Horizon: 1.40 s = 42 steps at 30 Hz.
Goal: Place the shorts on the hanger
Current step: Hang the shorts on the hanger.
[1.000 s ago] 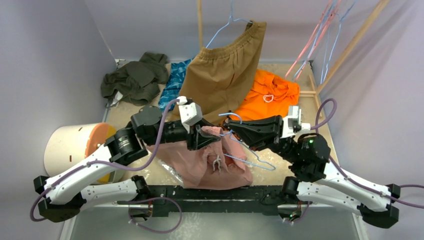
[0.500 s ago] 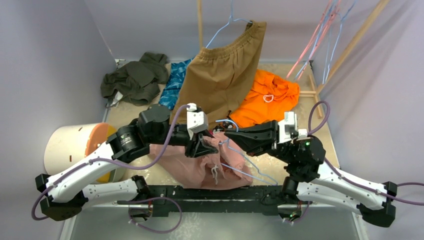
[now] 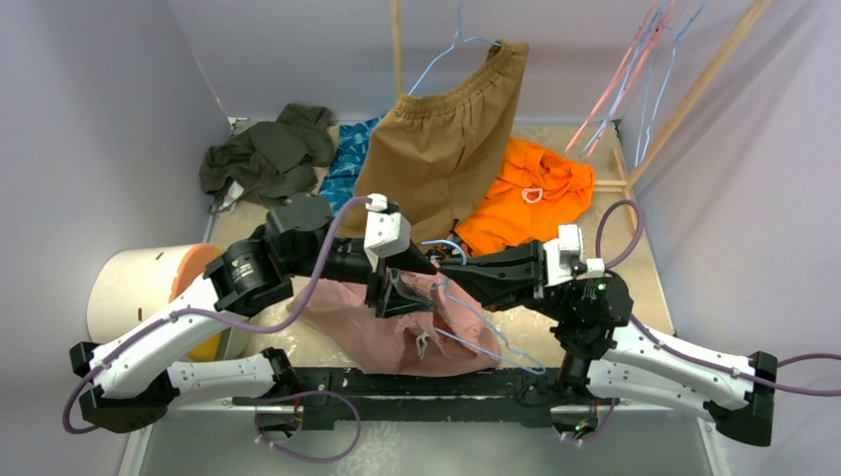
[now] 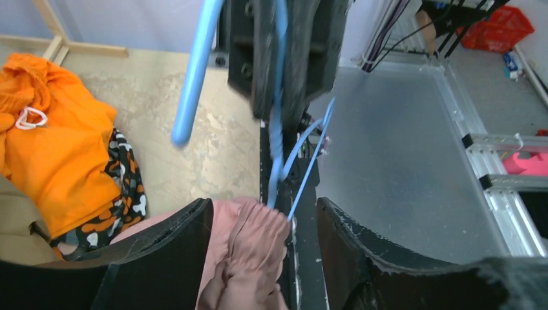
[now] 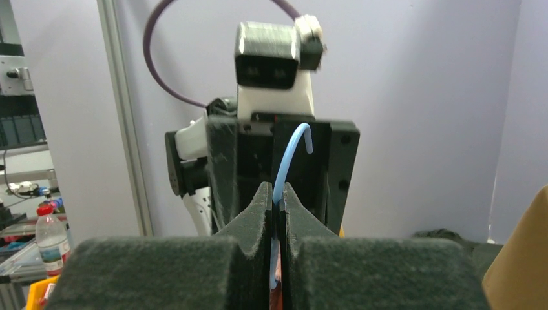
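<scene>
The right tool (image 5: 276,205) is clamped together on the wire of the light-blue hanger (image 4: 197,64), just above the shorts (image 3: 397,337). The left tool (image 3: 402,296) stands apart, with its 2 fingers on either side of the gathered waistband. The pink shorts lie mostly on the counter (image 3: 248,223), near its front edge.

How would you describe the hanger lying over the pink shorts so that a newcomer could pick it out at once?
Look at the middle of the table's near edge, where the dusty-pink shorts lie. Across them runs a thin light-blue wire hanger, its hook clamped in the right gripper. Other hangers hang at the back; only this one is held.
</scene>
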### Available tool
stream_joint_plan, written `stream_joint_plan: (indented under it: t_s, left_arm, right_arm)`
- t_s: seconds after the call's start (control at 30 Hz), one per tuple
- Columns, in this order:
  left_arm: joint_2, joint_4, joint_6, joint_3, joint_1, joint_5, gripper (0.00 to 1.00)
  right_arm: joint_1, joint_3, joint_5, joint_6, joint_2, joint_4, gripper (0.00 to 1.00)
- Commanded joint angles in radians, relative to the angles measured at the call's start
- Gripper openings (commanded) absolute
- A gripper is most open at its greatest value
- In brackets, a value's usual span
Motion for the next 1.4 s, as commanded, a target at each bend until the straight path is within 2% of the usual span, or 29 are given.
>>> stream_joint_plan:
  t_s: [0.0, 0.2, 0.57, 0.7, 0.83, 1.23, 1.37]
  left_arm:
    - [-0.02, 0.023, -0.018, 0.082, -0.002, 0.005, 0.65]
    - [-0.029, -0.053, 0.007, 0.106, -0.003, -0.018, 0.72]
    - [-0.085, -0.216, 0.09, 0.112, -0.001, -0.161, 0.74]
    - [-0.081, -0.241, 0.109, 0.108, -0.002, -0.182, 0.67]
    - [-0.061, -0.243, 0.124, 0.103, -0.003, -0.143, 0.53]
    - [-0.008, -0.198, 0.155, 0.076, -0.002, -0.041, 0.48]
    - [0.013, -0.138, 0.136, 0.053, -0.002, 0.028, 0.41]
  right_arm:
    - [0.001, 0.009, -0.018, 0.006, 0.005, 0.099, 0.0]
    - [0.001, 0.011, -0.027, 0.009, 0.018, 0.114, 0.0]
    - [0.0, 0.001, -0.039, 0.019, 0.013, 0.127, 0.0]
    - [0.0, -0.001, -0.044, 0.022, 0.022, 0.134, 0.0]
    - [0.002, 0.004, -0.052, 0.026, 0.033, 0.14, 0.0]
    - [0.001, 0.008, -0.067, 0.051, 0.047, 0.169, 0.0]
    - [0.0, 0.01, -0.069, 0.052, 0.052, 0.175, 0.0]
